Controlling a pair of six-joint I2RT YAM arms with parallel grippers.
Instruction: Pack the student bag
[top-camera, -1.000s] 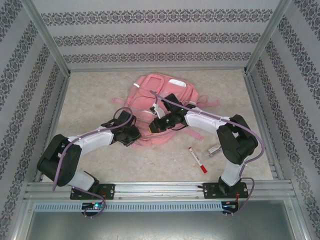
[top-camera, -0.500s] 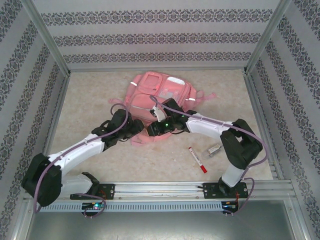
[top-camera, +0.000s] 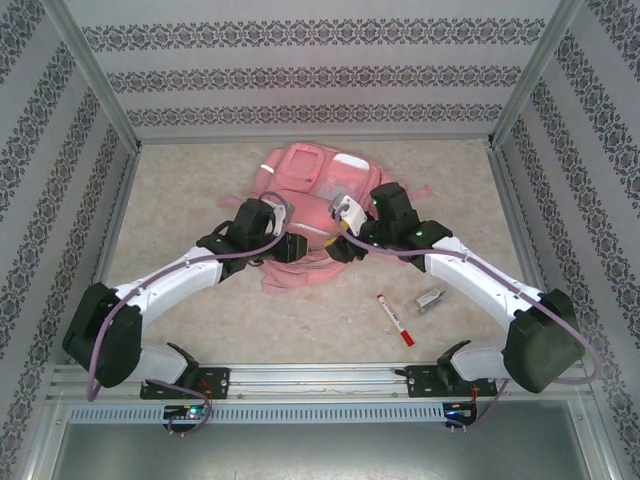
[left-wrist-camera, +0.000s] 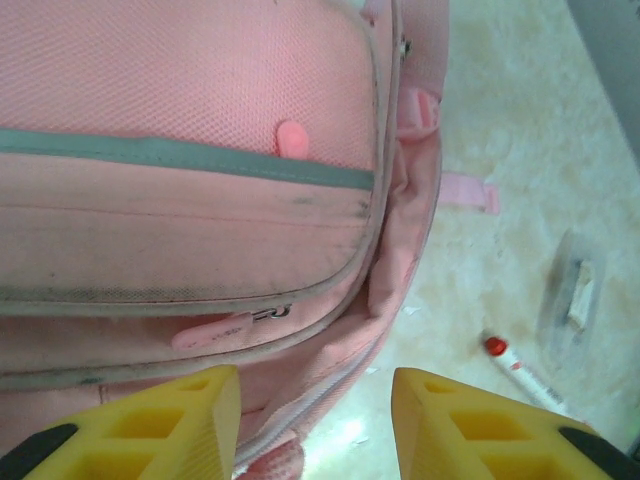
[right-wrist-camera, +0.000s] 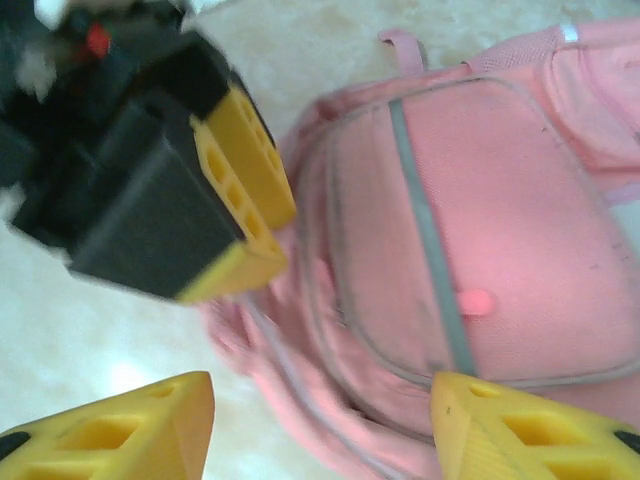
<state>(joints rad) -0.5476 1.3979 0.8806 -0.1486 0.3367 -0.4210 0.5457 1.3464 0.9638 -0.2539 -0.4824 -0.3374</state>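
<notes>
Right now the student bag (top-camera: 318, 185) lies flat on the table (top-camera: 180, 190), pockets up, toward the far middle. Both arms meet at its near edge (almost nose to nose). The left end effector (left-wrist-camera: 315, 410) hangs over the bag's corner, fingers parted, gripping nothing. The right end effector (right-wrist-camera: 320, 430) is spread wider, also empty. A red-capped marker (top-camera: 395, 321) lies apart, to the right.
</notes>
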